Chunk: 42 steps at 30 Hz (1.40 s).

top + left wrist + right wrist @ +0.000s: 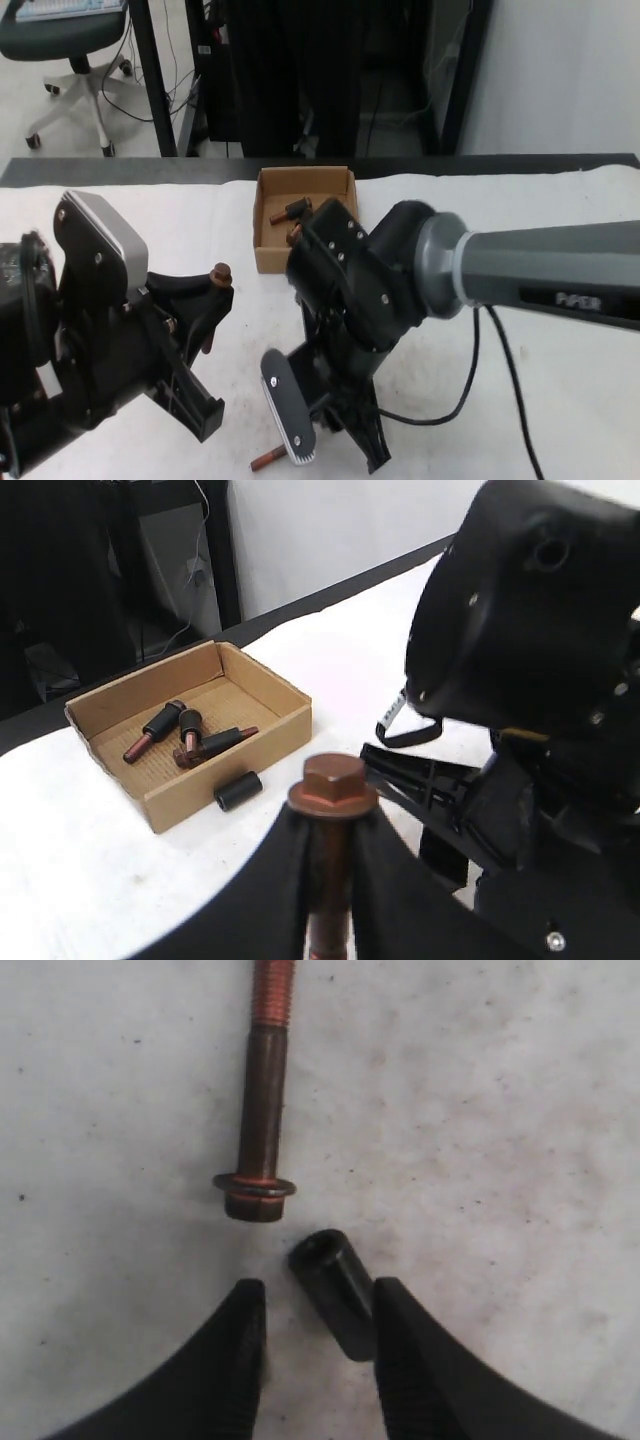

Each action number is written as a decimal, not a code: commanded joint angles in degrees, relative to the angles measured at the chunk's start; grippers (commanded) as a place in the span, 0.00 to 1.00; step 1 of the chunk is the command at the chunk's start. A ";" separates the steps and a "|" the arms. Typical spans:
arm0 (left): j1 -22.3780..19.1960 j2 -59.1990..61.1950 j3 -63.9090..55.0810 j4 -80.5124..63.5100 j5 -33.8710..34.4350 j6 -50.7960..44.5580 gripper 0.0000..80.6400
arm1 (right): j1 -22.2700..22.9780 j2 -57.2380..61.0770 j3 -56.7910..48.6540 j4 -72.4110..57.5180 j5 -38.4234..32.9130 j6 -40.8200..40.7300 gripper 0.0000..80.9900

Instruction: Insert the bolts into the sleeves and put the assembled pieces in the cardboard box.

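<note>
My left gripper (pixel 330 825) is shut on a copper bolt (pixel 333 790), held upright with its hex head up; the same bolt (pixel 221 272) is raised above the left of the bench. My right gripper (pixel 318 1305) is open, low over the cloth, with a short black sleeve (pixel 335 1290) lying between its fingertips, close against one finger (pixel 405 1360). A second copper bolt (pixel 262 1110) lies just beyond the sleeve, and this bolt (pixel 268 460) sits near the front edge. The cardboard box (pixel 305 172) holds several assembled pieces (pixel 185 735). Another black sleeve (pixel 237 790) lies outside the box wall (pixel 230 765).
A white cloth (pixel 560 400) covers the bench. The right arm's bulky body (pixel 370 280) stands in front of the box. A black cable (pixel 470 390) trails across the cloth on the right. An office chair (pixel 70 60) and dark frames stand beyond the far edge.
</note>
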<state>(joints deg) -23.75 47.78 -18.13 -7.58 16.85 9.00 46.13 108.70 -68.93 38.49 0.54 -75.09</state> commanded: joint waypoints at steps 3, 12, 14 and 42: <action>0.19 -0.34 -0.08 -0.19 0.36 0.12 0.00 | 0.04 1.79 -0.33 -1.10 1.32 -1.01 0.42; 0.19 -0.34 -0.08 -0.19 0.36 1.04 0.00 | 0.04 1.81 -0.33 -1.85 1.29 -1.69 0.42; 0.19 -0.34 -0.08 -0.19 0.36 1.04 0.00 | 0.04 1.81 -0.33 -1.85 1.29 -1.69 0.42; 0.19 -0.34 -0.08 -7.85 6.59 -1.80 0.00 | -13.61 -10.37 4.77 -30.27 -31.08 57.95 0.01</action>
<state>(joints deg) -23.75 47.78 -18.13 -11.72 21.74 8.36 34.95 100.26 -65.74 14.41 -23.30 -25.40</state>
